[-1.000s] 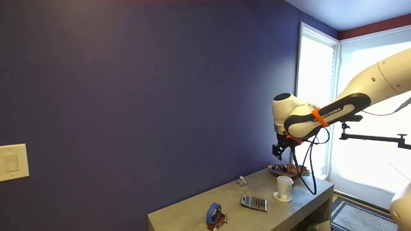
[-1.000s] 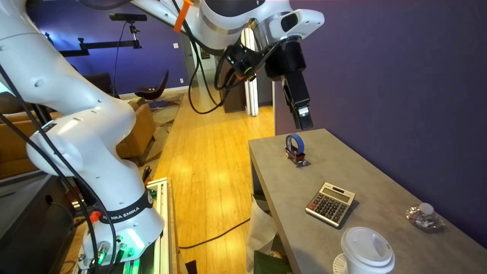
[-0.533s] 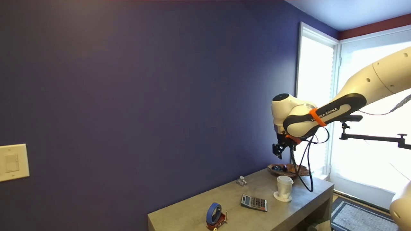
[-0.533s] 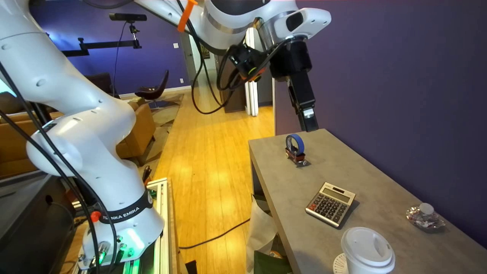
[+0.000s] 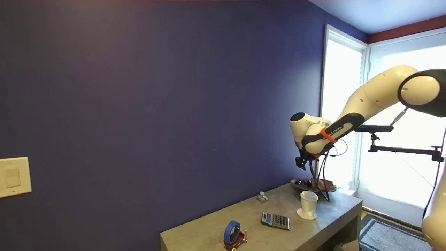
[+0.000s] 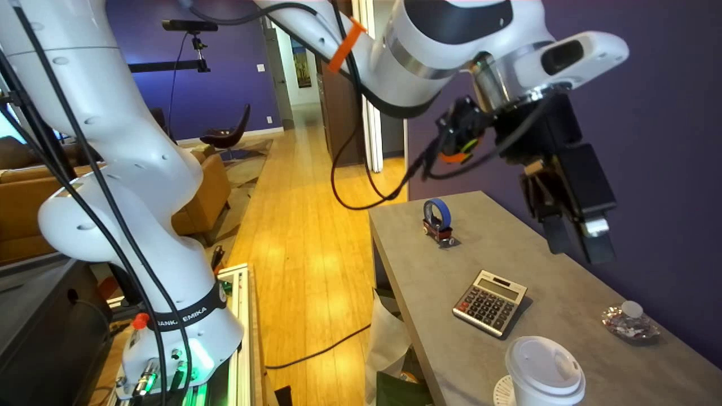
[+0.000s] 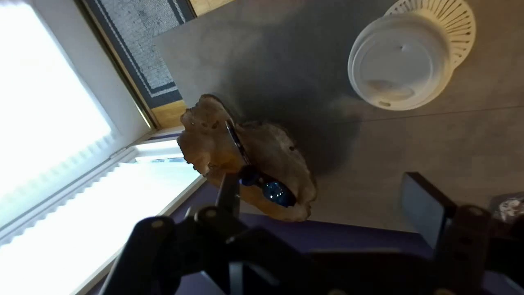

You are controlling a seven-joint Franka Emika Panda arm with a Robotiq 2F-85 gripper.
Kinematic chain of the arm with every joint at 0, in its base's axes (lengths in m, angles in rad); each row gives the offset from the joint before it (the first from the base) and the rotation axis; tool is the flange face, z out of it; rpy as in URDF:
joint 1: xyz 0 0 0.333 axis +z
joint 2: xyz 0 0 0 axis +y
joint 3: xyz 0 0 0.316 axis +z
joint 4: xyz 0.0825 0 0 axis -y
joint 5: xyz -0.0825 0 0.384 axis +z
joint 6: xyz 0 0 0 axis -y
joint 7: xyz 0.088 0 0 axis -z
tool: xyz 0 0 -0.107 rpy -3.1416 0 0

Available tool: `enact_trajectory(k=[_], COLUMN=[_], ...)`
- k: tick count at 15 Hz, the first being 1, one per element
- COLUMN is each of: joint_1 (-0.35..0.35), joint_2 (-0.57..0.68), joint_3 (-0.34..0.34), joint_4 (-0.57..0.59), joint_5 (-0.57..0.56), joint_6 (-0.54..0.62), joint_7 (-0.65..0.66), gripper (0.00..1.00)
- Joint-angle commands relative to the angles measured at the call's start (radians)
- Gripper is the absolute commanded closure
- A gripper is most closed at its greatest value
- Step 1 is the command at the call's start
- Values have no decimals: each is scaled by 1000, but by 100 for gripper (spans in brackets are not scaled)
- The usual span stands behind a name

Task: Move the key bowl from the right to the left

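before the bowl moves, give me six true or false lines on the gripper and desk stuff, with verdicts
1. In both exterior views the calculator lies between the white cup and the toy wagon. True.
2. The cup has no lid. False: a white lid covers it.
3. The wagon carries the calculator. False: it carries a blue tape roll.
4. The gripper is open above the desk. True.
5. The brown bowl holds sunglasses. True.
6. The bowl stands beside the wagon. False: it is near the desk's opposite end.
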Motion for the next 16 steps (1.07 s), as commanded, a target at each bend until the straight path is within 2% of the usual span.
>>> enact_trajectory(k=[1,4,5,6,9,16], joint_1=[37,53,52,72,76,81], joint_2=[211,357,403,304,399,428], joint_3=[-78,-131,-135,-150,-164,-171], joint_4=[160,270,309,208,284,323], joint_5=[-61,-40,32,-1,30,34], joint_6=[55,122,107,110,114,112], joint_7=[42,64,34,25,22,31], gripper=[0,0,0,0,0,0])
